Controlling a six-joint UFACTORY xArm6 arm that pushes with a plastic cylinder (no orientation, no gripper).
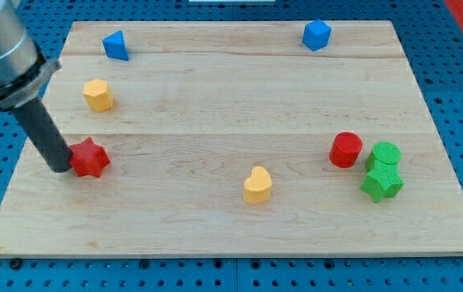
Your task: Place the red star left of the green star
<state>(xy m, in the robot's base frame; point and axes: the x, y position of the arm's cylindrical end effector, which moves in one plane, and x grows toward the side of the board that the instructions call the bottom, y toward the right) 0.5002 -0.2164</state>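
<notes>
The red star (90, 157) lies on the wooden board near the view's left edge, about mid-height. My tip (59, 169) rests against the star's left side, touching it. The green star (382, 182) lies far off at the view's right, near the board's lower right. A green cylinder (385, 154) sits just above the green star, touching it.
A red cylinder (345, 150) stands just left of the green cylinder. A yellow heart (257, 185) lies at bottom centre. A yellow hexagonal block (98, 95) sits above the red star. A blue triangle (116, 45) and a blue cube lie along the top edge.
</notes>
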